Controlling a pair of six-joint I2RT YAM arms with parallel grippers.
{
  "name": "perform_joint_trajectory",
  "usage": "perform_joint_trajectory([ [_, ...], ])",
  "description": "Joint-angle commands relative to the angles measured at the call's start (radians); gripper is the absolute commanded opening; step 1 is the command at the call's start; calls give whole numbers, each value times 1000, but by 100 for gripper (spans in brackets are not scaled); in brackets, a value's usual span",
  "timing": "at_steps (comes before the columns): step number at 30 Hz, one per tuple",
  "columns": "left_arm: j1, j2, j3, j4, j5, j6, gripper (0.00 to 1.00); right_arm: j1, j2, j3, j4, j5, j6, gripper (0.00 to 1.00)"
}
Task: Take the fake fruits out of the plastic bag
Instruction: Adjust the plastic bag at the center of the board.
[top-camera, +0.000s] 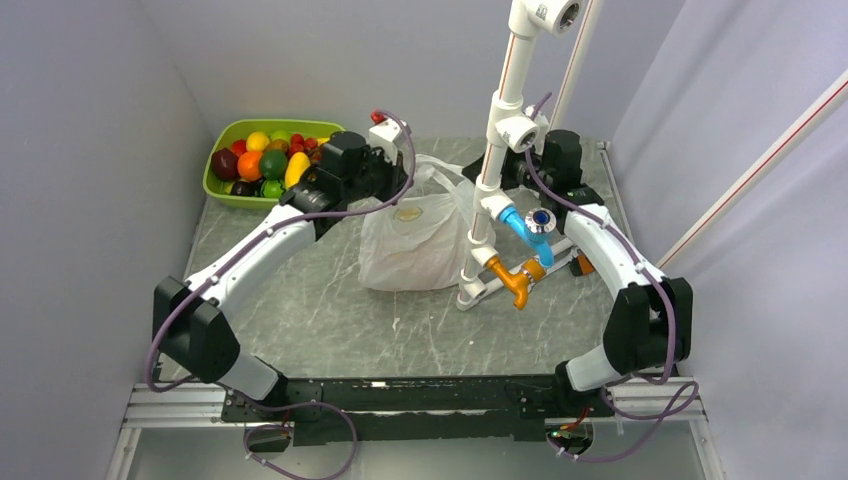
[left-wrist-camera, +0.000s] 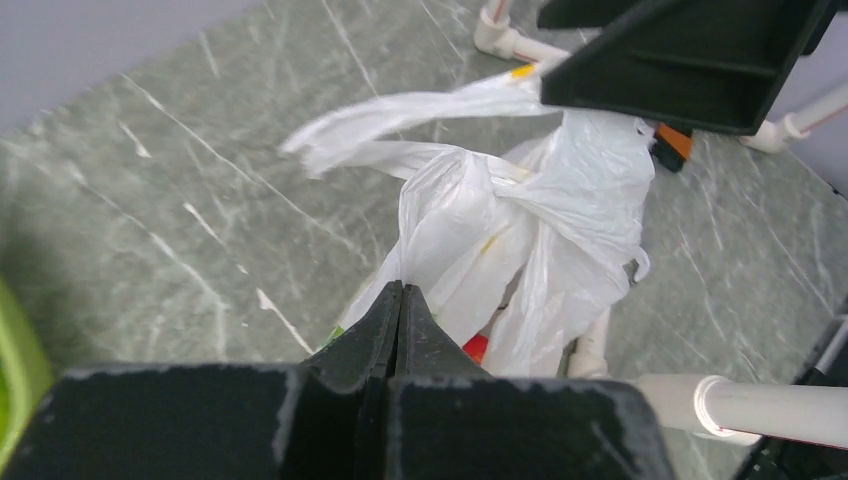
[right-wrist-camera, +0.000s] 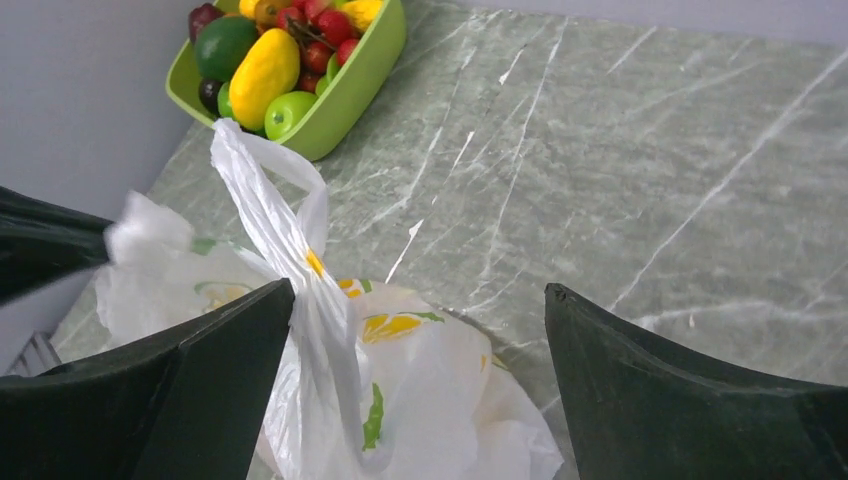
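Observation:
The plastic bag (top-camera: 415, 245) (left-wrist-camera: 560, 220) (right-wrist-camera: 420, 400), thin white with lemon prints, is held up by its top over the table's middle. My left gripper (left-wrist-camera: 402, 288) is shut, its tips pinching the bag's edge on the left side. A bit of a red fake fruit (left-wrist-camera: 476, 347) shows through the bag's folds; the rest of the fake fruits are hidden inside. My right gripper (right-wrist-camera: 418, 288) stands open right above the bag. A loop handle (right-wrist-camera: 270, 210) rises beside its left finger (right-wrist-camera: 200, 380), which it touches.
A lime-green tray (top-camera: 225, 190) (right-wrist-camera: 370, 70) of mixed fruits sits at the back left. A white pipe frame (top-camera: 500, 120) with blue and orange fittings stands right of the bag; its pipes (left-wrist-camera: 740, 410) lie close to the bag. Grey walls enclose the table.

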Motion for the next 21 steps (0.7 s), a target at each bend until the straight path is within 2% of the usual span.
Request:
perform_joint_trajectory([
  [1,-20,44,2,0,83,-31,0,27,46,133,-69,-82,-138,99],
  [5,-28,50,-1,5,105,-39,0,75,85,207,-158,-73,-241,99],
  [9,-29,35,1,-5,85,-36,0,87,116,263,-176,-141,-274,100],
  [15,-29,38,-3,-5,74,-32,0,121,165,360,-255,-127,-397,100],
  [21,-29,49,-5,-3,74,-40,0,135,246,461,-293,-217,-429,99],
])
